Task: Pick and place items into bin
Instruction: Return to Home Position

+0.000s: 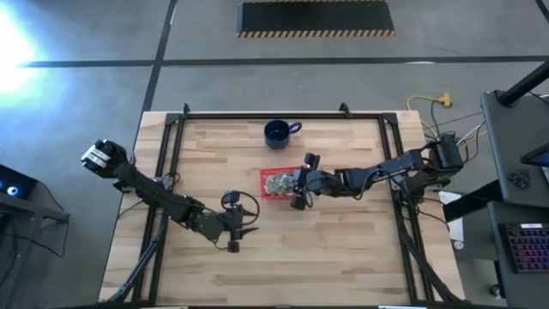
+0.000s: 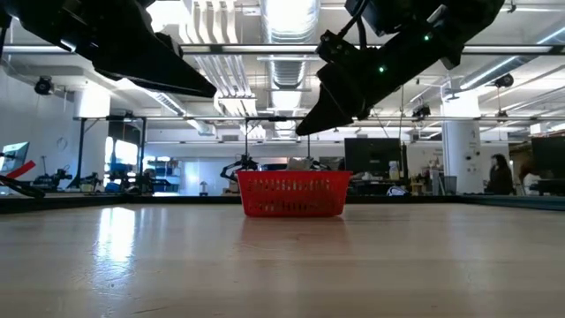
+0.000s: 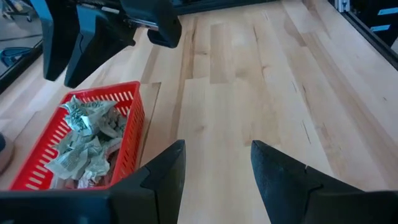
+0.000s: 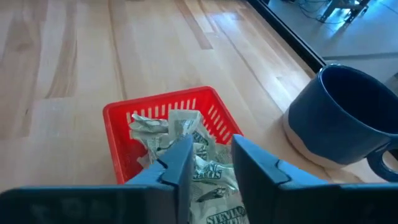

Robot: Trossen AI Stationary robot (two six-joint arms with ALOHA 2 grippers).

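My right gripper (image 1: 302,181) hangs over the edge of the red bin (image 1: 266,184) that faces my right arm. Its fingers are parted and hold nothing, and through the gap I look down on the crumpled green-and-white packets (image 4: 155,124) heaped inside. Every packet I can see lies within the bin's walls. The bin sits near the middle of the counter (image 1: 343,249), somewhat toward the far edge. The blue mug (image 1: 278,133) stands beyond it, close to the far rail and apart from the bin. My left gripper (image 1: 244,225) hovers over open wood on the near side of the bin, off its left corner, fingers partly open and empty. Seen from counter height, both arms ride above the bin's rim with air between. Wide plain wood stretches from the bin to the near edge, and black frame rails run along the left, right and far edges.
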